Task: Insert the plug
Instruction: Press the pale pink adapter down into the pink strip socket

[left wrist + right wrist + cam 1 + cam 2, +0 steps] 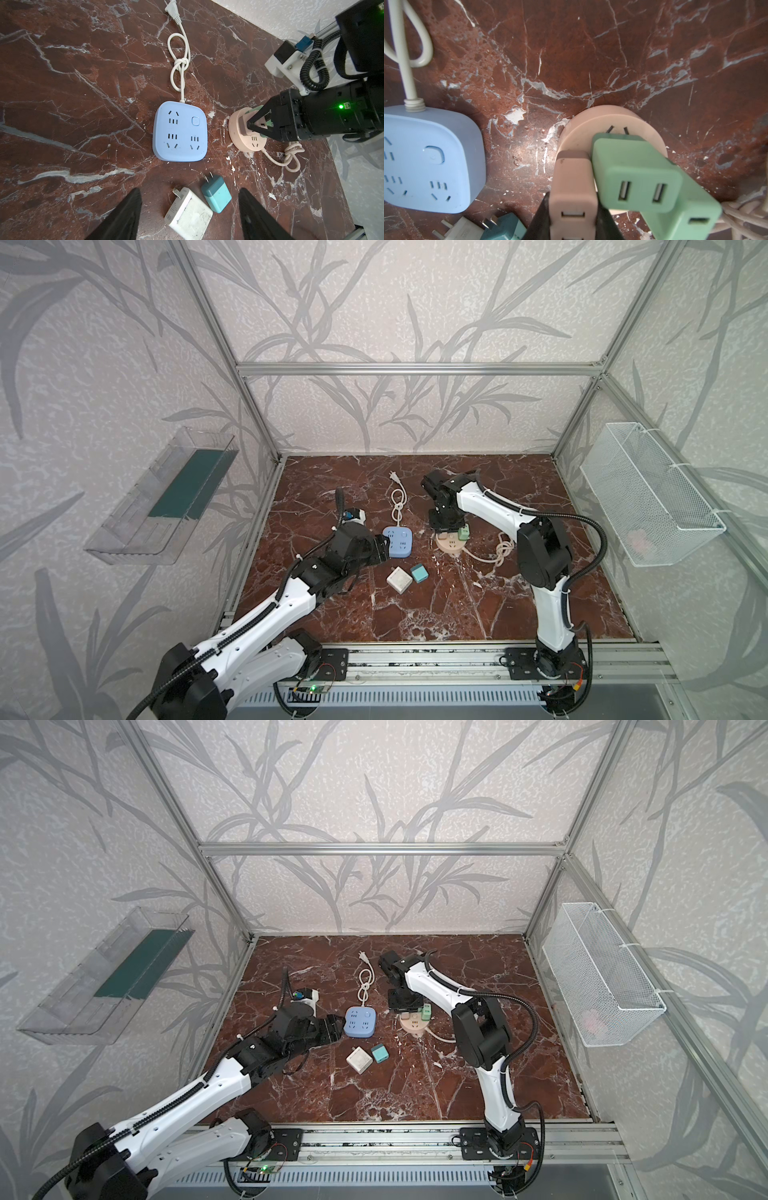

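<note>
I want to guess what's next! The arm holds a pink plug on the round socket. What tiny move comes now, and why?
Probably push straight down a little. The right fingers pinch the pink plug on the round socket beside the green plug; whether it is fully seated is hidden.

Square strip [397,542] left of round strip [451,547], chargers [399,579] before the first, adapters [464,532] on the second

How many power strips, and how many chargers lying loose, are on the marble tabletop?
Power strips: 2, blue square power strip, pink round power strip.
Loose chargers: 2, white block charger, teal block charger.
Total: 4.
</note>
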Motion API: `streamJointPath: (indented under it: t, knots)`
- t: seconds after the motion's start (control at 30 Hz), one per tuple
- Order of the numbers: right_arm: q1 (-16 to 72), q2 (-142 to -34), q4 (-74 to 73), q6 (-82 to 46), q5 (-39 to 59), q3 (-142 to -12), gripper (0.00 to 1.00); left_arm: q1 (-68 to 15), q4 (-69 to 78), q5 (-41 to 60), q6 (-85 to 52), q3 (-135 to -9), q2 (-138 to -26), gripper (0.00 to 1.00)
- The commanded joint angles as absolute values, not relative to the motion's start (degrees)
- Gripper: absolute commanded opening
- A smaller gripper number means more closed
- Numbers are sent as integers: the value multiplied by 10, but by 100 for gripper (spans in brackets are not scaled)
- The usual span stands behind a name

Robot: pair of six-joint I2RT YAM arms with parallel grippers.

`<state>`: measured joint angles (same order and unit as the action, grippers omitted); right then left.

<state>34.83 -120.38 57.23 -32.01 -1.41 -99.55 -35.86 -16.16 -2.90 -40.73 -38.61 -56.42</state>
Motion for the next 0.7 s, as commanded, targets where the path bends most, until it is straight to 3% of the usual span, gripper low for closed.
streamJointPath:
  t: [0.0, 0.67]
  knots:
    - [338, -1294, 567, -325, 18, -945, 0, -355, -154, -29, -412, -376, -565, 72]
    - [339, -1340, 557, -311, 32, -928, 0, -355, -139, -9, -416, -387, -587, 72]
